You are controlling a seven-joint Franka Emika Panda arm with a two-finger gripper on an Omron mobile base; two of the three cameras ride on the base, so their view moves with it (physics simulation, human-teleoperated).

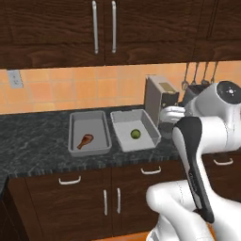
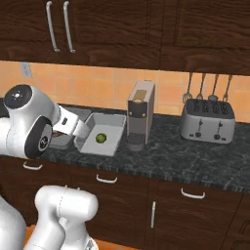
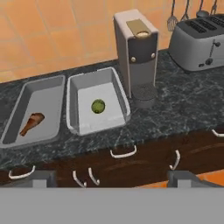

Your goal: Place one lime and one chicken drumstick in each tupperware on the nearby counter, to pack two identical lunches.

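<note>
tupperware point(image 3: 33, 135) on counter point(image 3: 183, 105) holds a drumstick point(image 3: 31, 123); its twin point(image 3: 78, 127) holds a lime point(image 3: 98, 106). gripper point(image 3: 111, 177) is spread wide, empty. risk is judged: duplicates may be placed, leaving unmatched lunches.

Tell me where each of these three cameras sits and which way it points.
Left base view: behind the arm to its left, looking forward and down at the counter; the white arm rises at lower right.
Right base view: behind the arm to its right, facing the coffee machine and toaster; the arm rises at lower left.
Hand view: on the hand, looking down over the counter edge; the open gripper shows its fingertips at the bottom.
All three share the tupperware holding the lime; the left base and hand views share the drumstick.
</note>
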